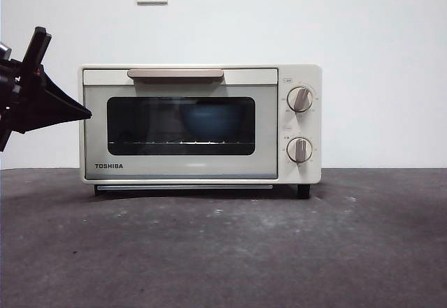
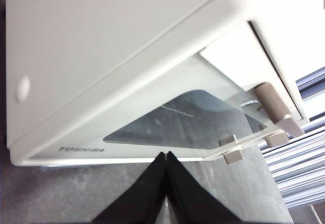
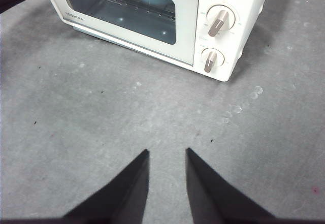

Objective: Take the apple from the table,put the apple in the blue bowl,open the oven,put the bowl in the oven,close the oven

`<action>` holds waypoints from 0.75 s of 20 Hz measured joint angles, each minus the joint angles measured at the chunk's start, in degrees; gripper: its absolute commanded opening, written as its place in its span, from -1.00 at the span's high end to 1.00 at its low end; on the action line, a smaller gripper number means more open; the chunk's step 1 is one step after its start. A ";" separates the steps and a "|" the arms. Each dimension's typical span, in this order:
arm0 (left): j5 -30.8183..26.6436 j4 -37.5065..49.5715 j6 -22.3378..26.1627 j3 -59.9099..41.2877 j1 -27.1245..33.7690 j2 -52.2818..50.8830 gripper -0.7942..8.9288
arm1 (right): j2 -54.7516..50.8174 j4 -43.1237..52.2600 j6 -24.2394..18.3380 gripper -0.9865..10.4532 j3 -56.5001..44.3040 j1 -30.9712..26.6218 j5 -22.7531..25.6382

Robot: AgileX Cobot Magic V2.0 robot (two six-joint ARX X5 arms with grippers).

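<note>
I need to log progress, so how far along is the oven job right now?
Nearly finished. The oven door looks shut, and the blue bowl shows dimly behind the glass on the rack; the apple cannot be made out. The left claw, shut, sits beside the oven's left edge. The right claw hangs open above the table. Only pulling clear looks left.

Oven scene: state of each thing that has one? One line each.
oven: door shut, upright on the table.
blue bowl: inside the oven on the wire rack, dimly seen through the door window.
apple: not visible; cannot tell whether it sits in the bowl.
knobs: both pointers roughly upright.
left gripper: shut, empty, by the oven's left edge.
right gripper: open, empty, above the table in front of the oven.
</note>
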 measured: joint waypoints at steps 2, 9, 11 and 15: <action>0.42 -1.86 -0.15 0.00 -0.24 -0.46 0.82 | 0.00 0.00 0.15 0.63 0.00 0.00 0.00; -4.92 -22.62 7.19 0.00 -5.97 -16.94 0.82 | -0.02 2.86 0.11 0.63 -0.61 0.00 0.00; -9.14 -31.19 11.56 0.00 -8.74 -23.91 0.82 | -0.17 8.46 -0.15 0.63 -3.06 0.00 -0.35; -17.99 -45.90 17.57 0.00 -13.68 -37.94 0.82 | -0.15 20.83 -1.18 0.63 -11.37 -0.02 -4.87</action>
